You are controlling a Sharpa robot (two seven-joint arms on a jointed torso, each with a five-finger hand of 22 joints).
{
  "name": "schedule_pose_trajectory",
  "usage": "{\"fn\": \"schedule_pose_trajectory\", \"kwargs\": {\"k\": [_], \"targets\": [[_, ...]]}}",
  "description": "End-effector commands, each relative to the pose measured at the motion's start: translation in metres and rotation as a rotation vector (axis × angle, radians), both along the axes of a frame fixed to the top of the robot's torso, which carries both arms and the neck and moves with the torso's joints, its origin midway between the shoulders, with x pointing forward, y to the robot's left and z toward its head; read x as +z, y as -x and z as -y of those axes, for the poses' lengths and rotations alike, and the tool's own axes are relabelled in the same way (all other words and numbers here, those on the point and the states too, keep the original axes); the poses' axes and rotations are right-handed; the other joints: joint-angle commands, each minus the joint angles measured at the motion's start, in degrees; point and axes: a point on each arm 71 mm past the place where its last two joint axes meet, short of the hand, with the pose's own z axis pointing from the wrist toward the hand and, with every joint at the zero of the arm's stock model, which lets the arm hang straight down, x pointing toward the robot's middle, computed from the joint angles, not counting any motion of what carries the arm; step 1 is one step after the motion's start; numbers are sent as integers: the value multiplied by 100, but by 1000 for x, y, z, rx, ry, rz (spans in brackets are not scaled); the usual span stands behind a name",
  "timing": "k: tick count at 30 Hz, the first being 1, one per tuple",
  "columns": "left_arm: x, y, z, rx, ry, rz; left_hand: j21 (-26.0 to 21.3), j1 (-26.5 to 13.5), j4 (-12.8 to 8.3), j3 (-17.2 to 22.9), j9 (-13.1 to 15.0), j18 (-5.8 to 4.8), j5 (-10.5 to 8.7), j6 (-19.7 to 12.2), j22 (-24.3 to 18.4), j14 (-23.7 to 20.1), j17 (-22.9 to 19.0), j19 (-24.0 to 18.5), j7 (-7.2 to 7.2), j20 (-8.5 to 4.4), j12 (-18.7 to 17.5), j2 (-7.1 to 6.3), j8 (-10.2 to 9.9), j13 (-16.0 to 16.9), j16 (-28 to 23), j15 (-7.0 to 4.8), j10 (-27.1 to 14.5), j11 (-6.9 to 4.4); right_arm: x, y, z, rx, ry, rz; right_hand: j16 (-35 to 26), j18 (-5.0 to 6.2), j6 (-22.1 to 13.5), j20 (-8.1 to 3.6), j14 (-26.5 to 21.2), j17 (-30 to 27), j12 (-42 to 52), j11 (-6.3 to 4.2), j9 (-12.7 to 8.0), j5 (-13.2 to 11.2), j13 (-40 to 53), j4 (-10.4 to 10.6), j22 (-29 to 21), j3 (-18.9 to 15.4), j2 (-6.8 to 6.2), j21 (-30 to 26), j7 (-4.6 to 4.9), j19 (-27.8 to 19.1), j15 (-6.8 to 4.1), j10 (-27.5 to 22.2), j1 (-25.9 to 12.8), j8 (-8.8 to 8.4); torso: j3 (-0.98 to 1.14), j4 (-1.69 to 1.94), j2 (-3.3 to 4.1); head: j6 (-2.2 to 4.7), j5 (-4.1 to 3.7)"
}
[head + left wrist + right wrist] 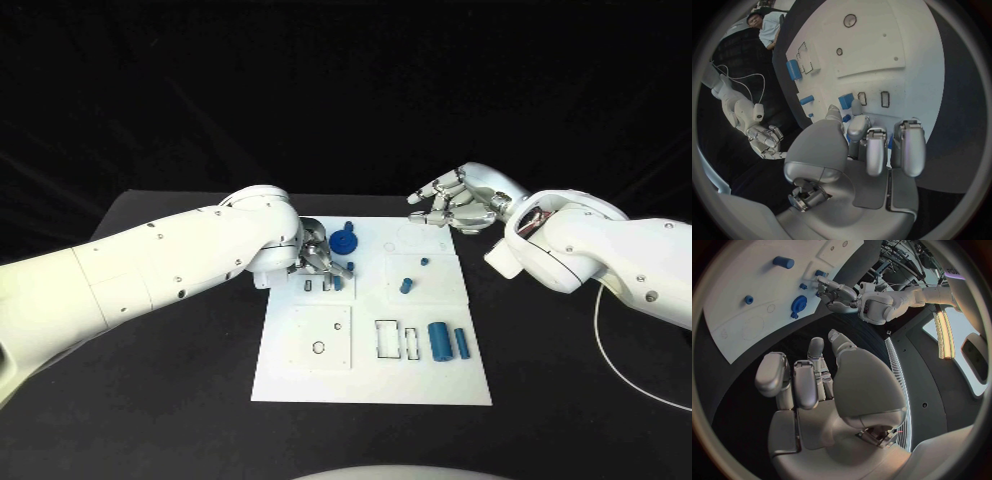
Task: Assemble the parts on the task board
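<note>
The white task board (310, 380) lies mid-table. My left hand (320, 258) hovers over its far left part, beside a blue gear (346, 241). In the left wrist view that hand (873, 145) reaches for a small blue part (846, 101) with thumb and a fingertip, right next to two narrow empty slots (884, 99). My right hand (454, 208) hangs past the board's far edge with loosely bent fingers and holds nothing; its own view shows the palm (836, 390) bare. Two blue cylinders (449, 343) lie side by side on the near right of the board.
A small blue peg (426, 261) and a short blue piece (407, 285) sit mid-board on the right. A square panel with a round hole (316, 348) takes the near left. A white cable (620, 370) trails over the black table at the right.
</note>
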Motion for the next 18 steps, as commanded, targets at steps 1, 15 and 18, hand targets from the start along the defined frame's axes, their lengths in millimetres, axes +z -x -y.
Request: {"fn": "schedule_pose_trajectory", "kwargs": {"k": [1,15,18], "targets": [[-1,1,2,-17,-12,-17,21,98,-20,-29,18,-64,10,-62,602,603,1509,178,0,-30,27,5,46,9,14,-51,26,-12,-1,0,-1,13,7,-13,-10,32,37,3,205,2,-25,-3,7,24,3,-4,-7,5,23,-22,-2,-42,7,-35,13,21,2,-3,2,-9,0],[-2,1,6,-22,-5,-28,28,355,-68,25,144,-66,19,-112,623,603,1509,182,-3,-29,38,77,102,25,14,-52,28,-15,-3,-1,-2,15,11,-20,-16,32,37,3,204,-4,-28,-4,7,33,-2,-5,-7,7,29,-23,-3,-41,6,-34,17,23,2,4,1,-61,-3],[-2,2,6,-25,-8,-32,29,368,-72,27,150,-67,19,-114,626,603,1509,183,-3,-29,40,75,105,27,14,-52,28,-15,-3,-1,-2,16,12,-21,-16,32,37,3,204,-4,-28,-4,7,33,-2,-5,-7,7,29,-23,-3,-41,6,-34,17,23,3,4,0,-63,-3]]}}
